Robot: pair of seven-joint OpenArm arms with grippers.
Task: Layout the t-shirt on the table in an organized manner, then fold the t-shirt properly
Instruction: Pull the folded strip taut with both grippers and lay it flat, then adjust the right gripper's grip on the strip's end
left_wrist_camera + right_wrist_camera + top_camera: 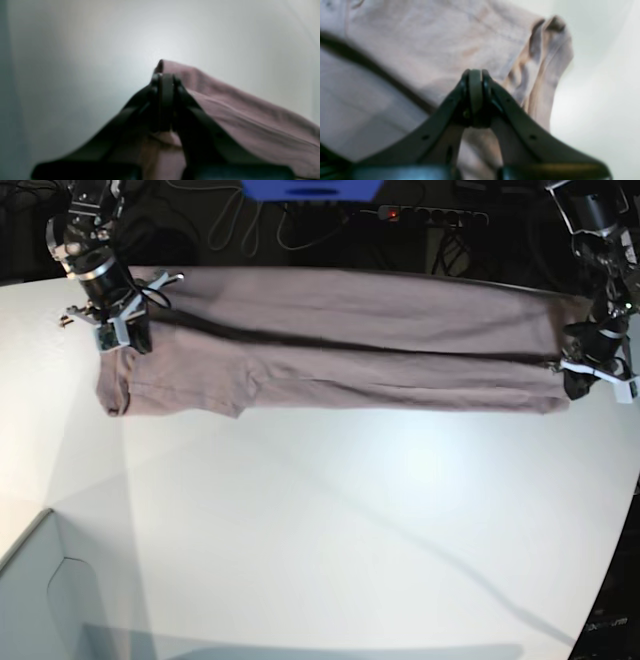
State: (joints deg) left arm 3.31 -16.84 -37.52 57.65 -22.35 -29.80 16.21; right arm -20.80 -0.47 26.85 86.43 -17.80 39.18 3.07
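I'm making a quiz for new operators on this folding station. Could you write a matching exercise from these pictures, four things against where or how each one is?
Things:
1. left pincer
2. right pincer
3. t-shirt
4. grey box corner

Descriptions:
A. stretched in a long band across the far side of the table
B. bottom left of the base view, away from the cloth
C. shut on the cloth at the base view's right end
D. shut on the cloth at the base view's left end, near a sleeve

Pairs: 1-C, 2-D, 3-A, 4-B

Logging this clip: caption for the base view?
Both claws, left and right, pinch the mauve t-shirt stretched along the white table's far edge.
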